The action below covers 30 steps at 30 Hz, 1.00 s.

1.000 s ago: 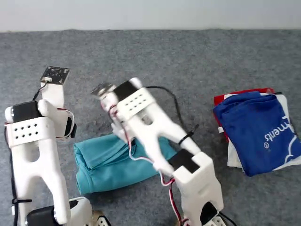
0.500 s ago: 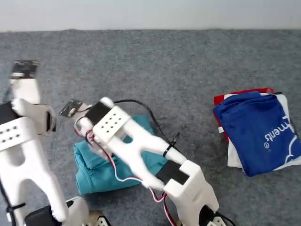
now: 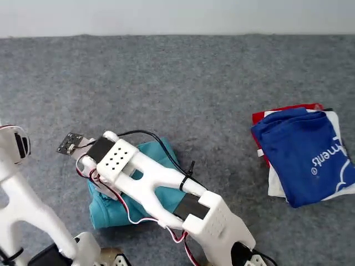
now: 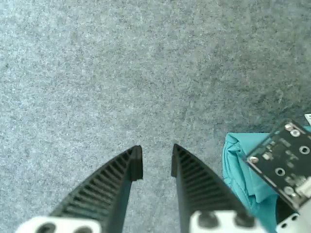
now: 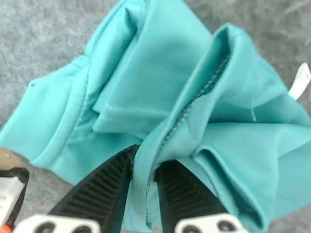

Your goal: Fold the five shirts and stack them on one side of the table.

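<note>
The right gripper [image 5: 146,162] pinches a stitched fold of the bundled teal fabric shirt [image 5: 194,97] on the grey carpeted table [image 3: 211,83]; limp and light, it should lift best by that seam.

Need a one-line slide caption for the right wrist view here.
Right gripper pinching a seamed fold of the loosely folded teal shirt lying on the grey table.

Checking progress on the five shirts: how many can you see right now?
4. The teal shirt lies at left in the high view. Three are stacked at right: blue shirt on top, white shirt beneath, red shirt lowest. A fifth may be hidden there.
</note>
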Each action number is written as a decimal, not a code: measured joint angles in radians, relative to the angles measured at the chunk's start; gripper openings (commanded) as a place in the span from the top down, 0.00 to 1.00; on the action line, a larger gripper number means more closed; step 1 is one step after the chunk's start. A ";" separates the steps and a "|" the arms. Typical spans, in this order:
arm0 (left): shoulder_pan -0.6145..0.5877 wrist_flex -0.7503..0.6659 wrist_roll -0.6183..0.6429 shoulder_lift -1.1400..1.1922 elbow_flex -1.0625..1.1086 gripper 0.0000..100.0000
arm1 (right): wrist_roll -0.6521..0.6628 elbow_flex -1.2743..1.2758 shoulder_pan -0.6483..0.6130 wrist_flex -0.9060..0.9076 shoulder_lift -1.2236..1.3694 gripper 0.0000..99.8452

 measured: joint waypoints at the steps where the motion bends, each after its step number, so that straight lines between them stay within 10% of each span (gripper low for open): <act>1: 0.000 0.000 0.000 0.000 0.000 0.89 | 0.000 -0.006 -0.002 -0.009 0.011 0.99; 18: 0.000 0.000 0.000 0.000 0.000 0.89 | 0.000 -0.140 -0.055 -0.009 0.054 0.98; 30: 0.000 0.000 0.000 0.000 -0.012 0.89 | -0.048 -0.149 -0.101 0.023 0.094 0.74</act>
